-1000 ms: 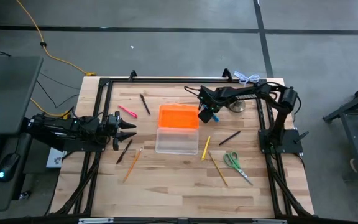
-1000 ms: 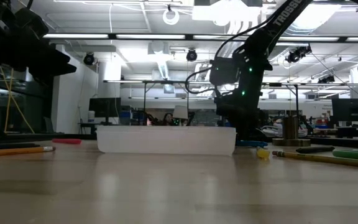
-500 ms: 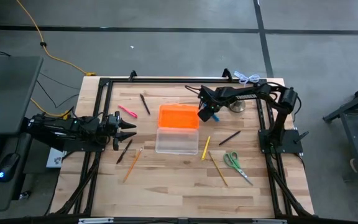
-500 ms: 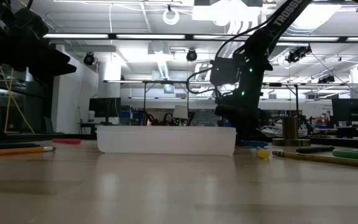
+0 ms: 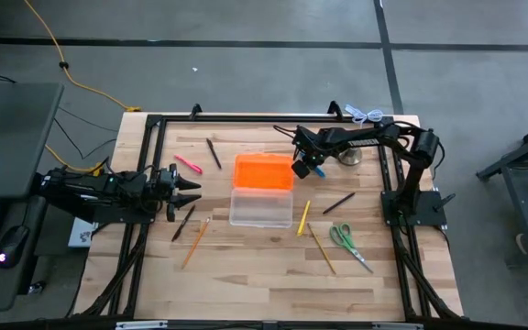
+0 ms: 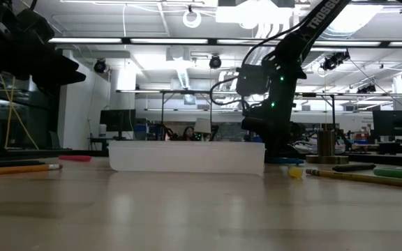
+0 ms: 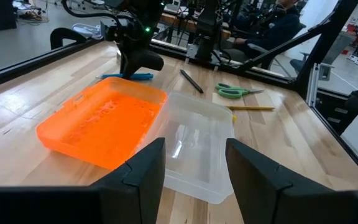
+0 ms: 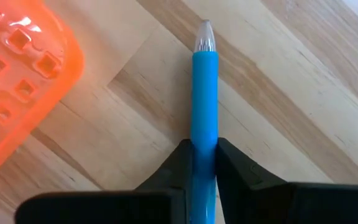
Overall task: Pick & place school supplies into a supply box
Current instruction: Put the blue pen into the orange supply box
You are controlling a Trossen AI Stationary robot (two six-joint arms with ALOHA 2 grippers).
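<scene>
Even, diffuse overhead light on the table [image 5: 246, 266] in the high view; shadows short and soft. Low view strongly backlit by bright ceiling lights [image 6: 187, 40]: arm [image 6: 274, 84] reduced to a dark silhouette, near tabletop out of focus with pale sheen. Left wrist view bright, glare patches on clear box [image 7: 197, 140] and orange lid [image 7: 104, 121]. Right wrist view close, blue pen [image 8: 204, 99] sharp, highlight at clear tip.

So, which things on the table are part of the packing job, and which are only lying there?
Job:
- blue pen, between the right gripper's fingers
- box with orange lid
- scissors
- pink pen
- black pens
- pencils
- yellow pen

Just lying there:
- silver metal object
- left gripper, open, waiting
</scene>
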